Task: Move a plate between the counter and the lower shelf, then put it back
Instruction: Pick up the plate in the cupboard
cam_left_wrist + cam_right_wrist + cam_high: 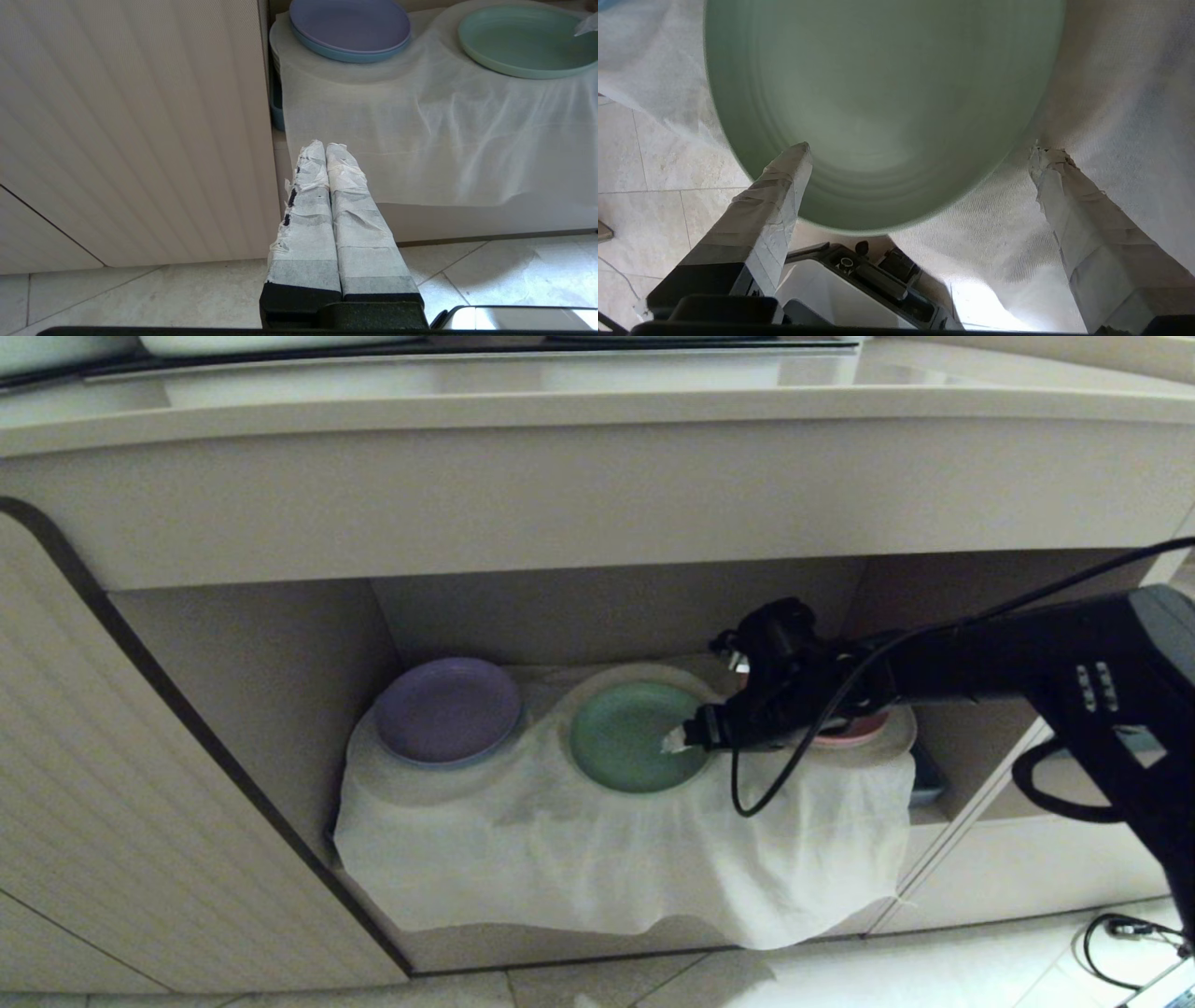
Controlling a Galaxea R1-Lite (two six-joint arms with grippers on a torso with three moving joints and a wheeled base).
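Overhead, the counter (pixel 597 406) runs the full width, its thick front edge above the lower shelf (pixel 280 653). Inside that shelf a white cloth (pixel 607 859) drapes over the front, and the plate (pixel 624 735) rests on it, middle of the shelf, between a purple plate (pixel 448 709) and a pink plate (pixel 854 730). It looks light, stiff and matte, so probably not slippery; the low raised rim is the natural place to pinch, though the cloth beneath could snag. The right gripper (pixel 920 154) hovers at the plate's near edge with jaws spread wide, holding nothing. The left gripper (pixel 325 149) hangs outside the shelf, jaws pressed together.
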